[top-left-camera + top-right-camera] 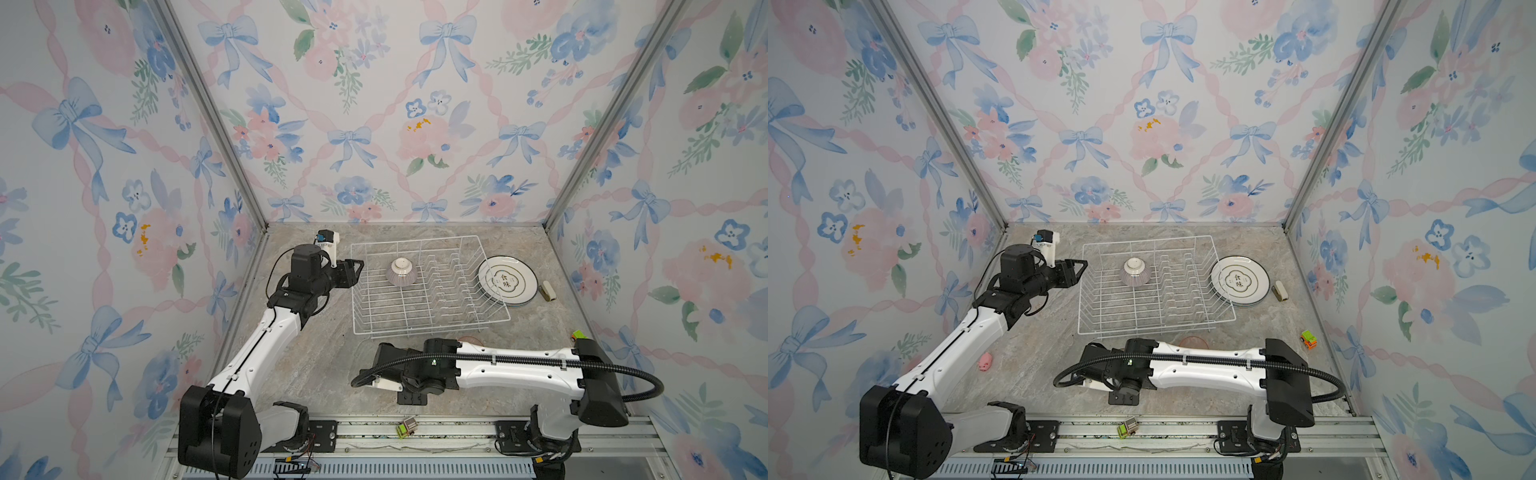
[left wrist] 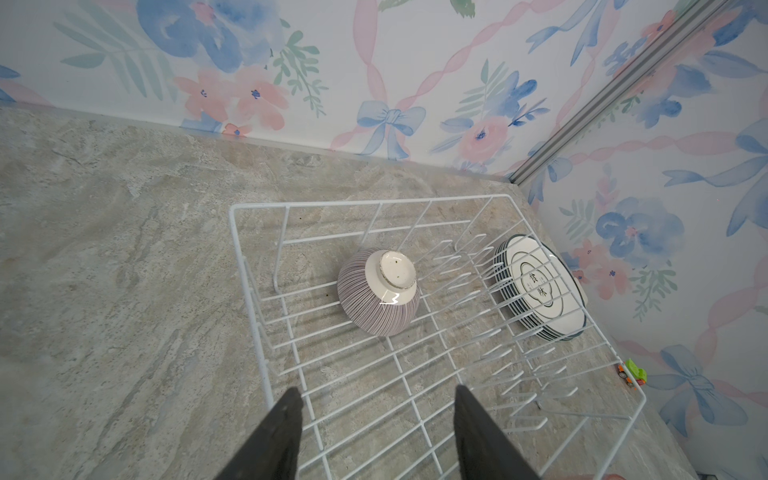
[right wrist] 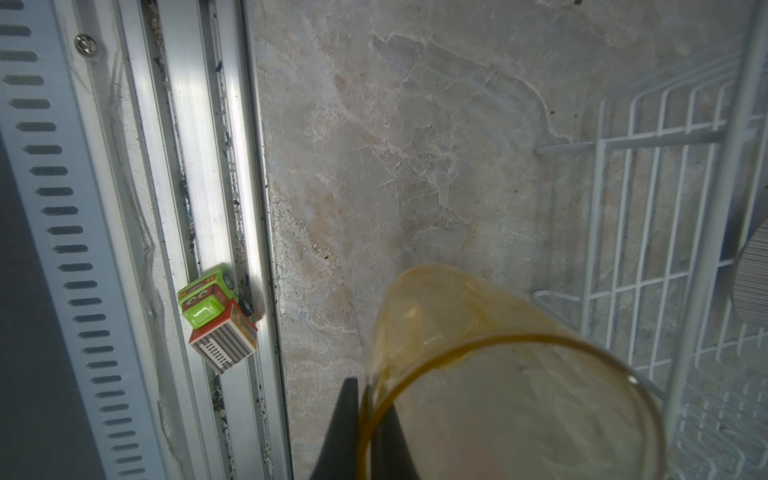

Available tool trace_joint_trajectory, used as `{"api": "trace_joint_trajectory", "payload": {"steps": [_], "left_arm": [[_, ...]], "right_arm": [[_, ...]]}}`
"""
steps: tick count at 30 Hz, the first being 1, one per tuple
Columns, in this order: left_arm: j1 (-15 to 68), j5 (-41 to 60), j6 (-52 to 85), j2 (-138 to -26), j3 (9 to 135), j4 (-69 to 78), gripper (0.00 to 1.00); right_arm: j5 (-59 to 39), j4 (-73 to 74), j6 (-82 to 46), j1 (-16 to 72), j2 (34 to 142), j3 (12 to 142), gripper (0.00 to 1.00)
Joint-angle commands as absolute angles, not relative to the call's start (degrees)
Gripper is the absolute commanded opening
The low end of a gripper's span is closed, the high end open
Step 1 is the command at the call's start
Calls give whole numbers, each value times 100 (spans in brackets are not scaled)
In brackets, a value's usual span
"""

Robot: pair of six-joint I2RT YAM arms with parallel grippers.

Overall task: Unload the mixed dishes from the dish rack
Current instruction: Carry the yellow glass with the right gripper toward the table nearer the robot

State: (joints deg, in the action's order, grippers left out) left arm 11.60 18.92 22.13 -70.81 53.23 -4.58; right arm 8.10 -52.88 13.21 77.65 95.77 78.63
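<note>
Dish rack (image 1: 430,328) (image 1: 1154,326) (image 2: 374,200) (image 3: 702,208): stands on the counter (image 1: 324,365) (image 1: 1038,374), at centre toward the far wall.

Bowl (image 1: 402,272) (image 1: 1136,272) (image 2: 378,295): 1 ribbed purplish bowl lies upside down inside the rack, in its far-left part, white foot uppermost and slightly tilted. The plate slots to its right hold nothing.

Plates (image 1: 513,278) (image 1: 1241,278) (image 2: 540,286): 1 stack rests flat on the counter just beside the rack's right wall, outside it. The exact count cannot be read.

Left fingers (image 1: 353,268) (image 1: 1077,268) (image 2: 274,436): spread apart and grasping nothing. In both top views they sit at the rack's left rim, pointing right toward the bowl, clear of it.

Right fingers (image 3: 340,424): clenched on the rim of the yellow tumbler (image 3: 457,307), 1 finger outside the wall and 1 inside the mouth. The tumbler is outside the rack, over the near-centre counter between the rack and the near rail (image 3: 199,166). In both top views the right arm hides it, and contact with the counter cannot be confirmed.

Pink tumbler (image 1: 469,340) (image 1: 1194,343): on the counter just near of the rack, largely hidden behind the right arm.

Other items: 1 green toy truck (image 1: 406,428) (image 1: 1127,428) (image 3: 216,316) on the near rail; 1 green toy car (image 1: 577,334) (image 1: 1308,338) (image 2: 631,372) at near right; 1 pink toy (image 1: 984,361) at near left; 1 small beige object (image 1: 547,291) (image 1: 1280,291) right of the plates.
</note>
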Motion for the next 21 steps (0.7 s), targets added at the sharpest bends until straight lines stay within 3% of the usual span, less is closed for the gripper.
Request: {"api": "trace_joint_trajectory", "payload": {"steps": [1, 21], "left_arm": [[1131, 2059, 2048, -7217, 5413, -557, 59], [1130, 2171, 1956, -7509, 5423, -558, 60]], "right_arm": [[640, -5173, 1519, 7576, 9800, 8038, 0], [-210, -4710, 1661, 6948, 10189, 8020, 2]]}}
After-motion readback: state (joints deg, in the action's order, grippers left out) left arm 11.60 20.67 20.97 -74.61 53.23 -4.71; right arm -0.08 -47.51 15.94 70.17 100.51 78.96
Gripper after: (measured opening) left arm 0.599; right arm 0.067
